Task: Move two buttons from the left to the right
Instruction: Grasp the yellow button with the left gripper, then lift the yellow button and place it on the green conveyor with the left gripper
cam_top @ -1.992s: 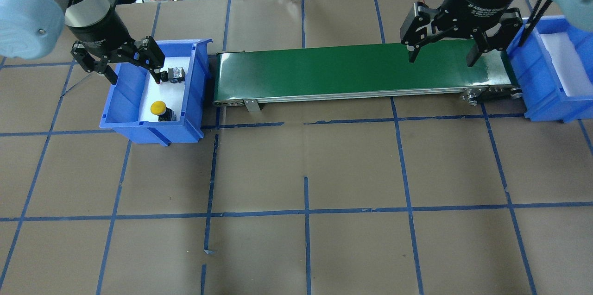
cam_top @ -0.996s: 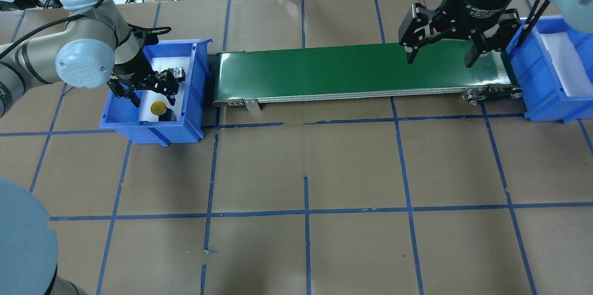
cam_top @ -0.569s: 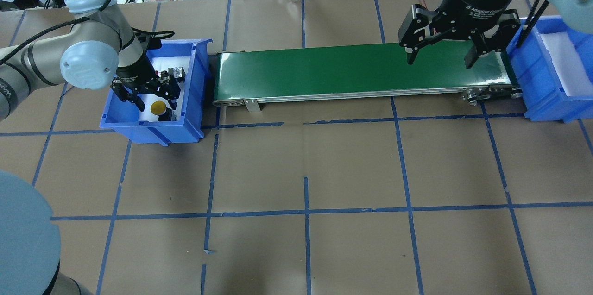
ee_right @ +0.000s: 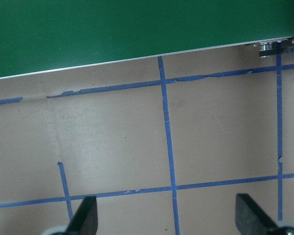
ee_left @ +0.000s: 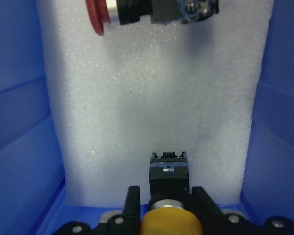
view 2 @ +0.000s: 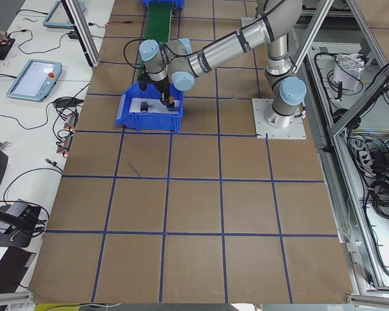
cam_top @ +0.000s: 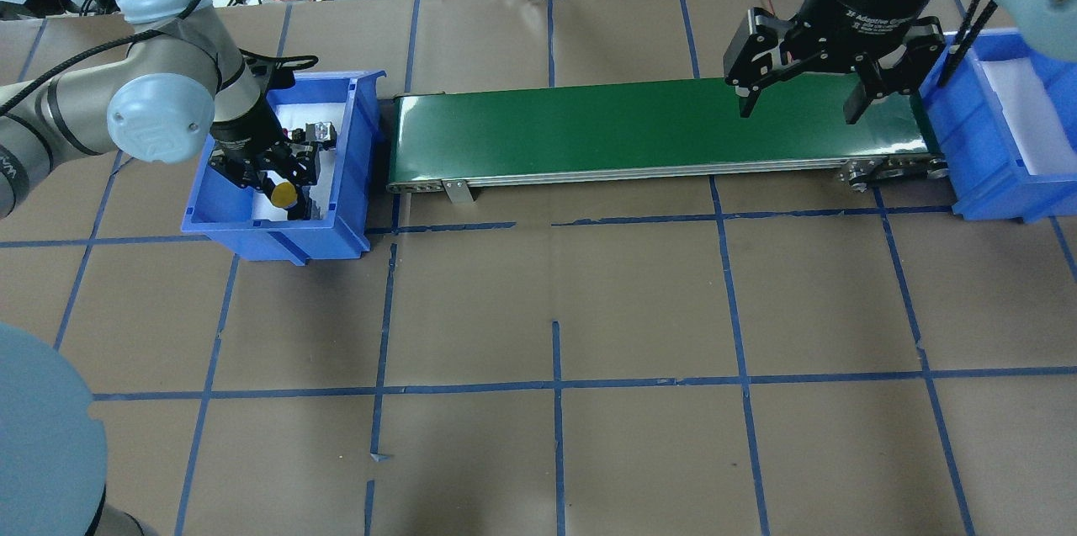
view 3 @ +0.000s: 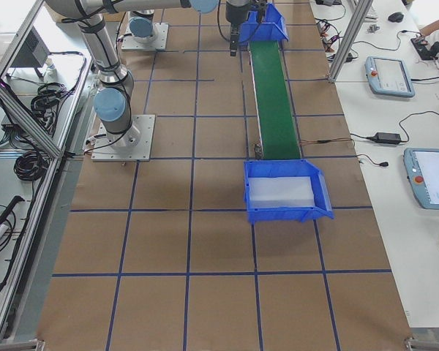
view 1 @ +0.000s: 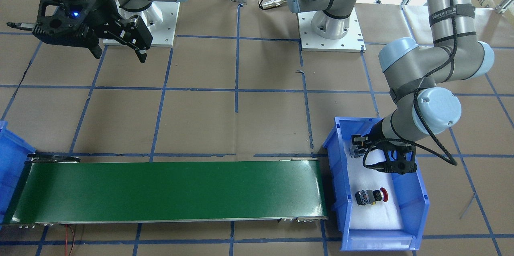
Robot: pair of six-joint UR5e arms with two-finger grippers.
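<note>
Left gripper point(cam_top: 283, 184) clamped on the yellow button point(cam_top: 284, 194) inside the blue bin point(cam_top: 278, 240) by the worktop's point(cam_top: 555, 309) left edge, red button point(view 1: 371, 197) on its side in the same bin, apart from it, right gripper point(cam_top: 799, 108) spread wide above the bare tabletop in front of the green conveyor

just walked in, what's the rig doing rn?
Two-button transfer, early stage. The left gripper is down in the left blue bin, shut on the yellow button, which is not yet out of the bin. The red button lies on its side on the foam in the same bin, untouched. The right gripper hangs open above the bare tabletop in front of the green conveyor, beside the right blue bin, in which no button shows.
</note>
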